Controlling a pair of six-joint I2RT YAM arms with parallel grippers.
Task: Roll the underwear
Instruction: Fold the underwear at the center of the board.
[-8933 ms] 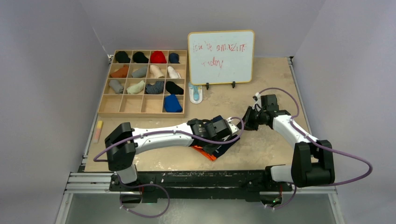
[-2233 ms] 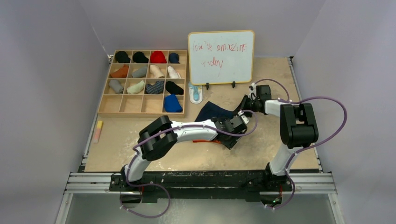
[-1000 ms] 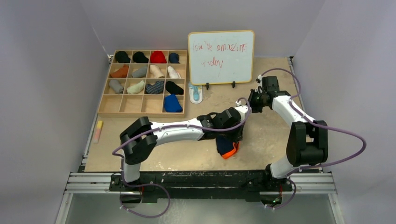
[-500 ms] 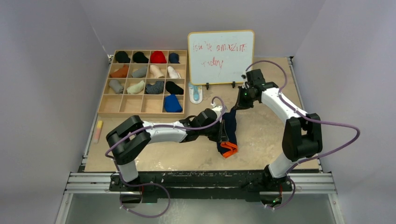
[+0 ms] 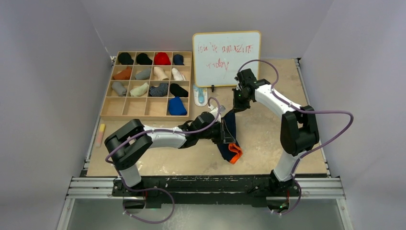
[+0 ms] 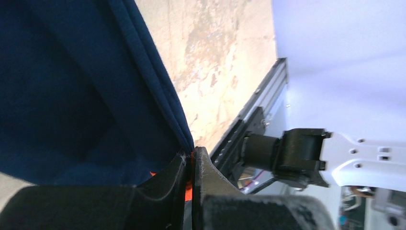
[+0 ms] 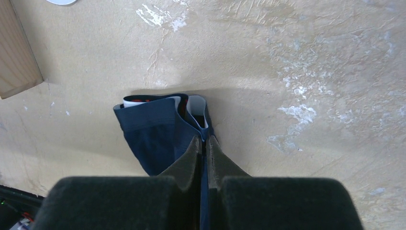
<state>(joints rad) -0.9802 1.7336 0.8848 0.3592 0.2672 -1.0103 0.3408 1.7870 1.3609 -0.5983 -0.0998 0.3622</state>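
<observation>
The navy underwear point(image 5: 230, 136) with orange trim point(image 5: 234, 156) is held up over the middle of the table, pulled between both grippers. My left gripper point(image 5: 224, 132) is shut on one edge; in the left wrist view the navy fabric point(image 6: 72, 96) fills the left side and orange trim is pinched at the left gripper point(image 6: 192, 160). My right gripper point(image 5: 235, 105) is shut on the far edge. In the right wrist view the underwear point(image 7: 153, 127) hangs folded below the right gripper point(image 7: 204, 141), with a white inner band showing at its gripped end.
A wooden compartment tray point(image 5: 115, 108) with rolled socks stands at the back left. A whiteboard point(image 5: 226, 57) stands at the back centre, with a small blue-and-white object point(image 5: 201, 96) lying before it. A marker point(image 5: 100, 134) lies by the left edge. A metal rail point(image 5: 206, 184) runs along the front.
Both grippers have moved toward the back with the underwear. The right gripper has swung nearer the whiteboard, and the fabric now hangs longer between the two grips.
</observation>
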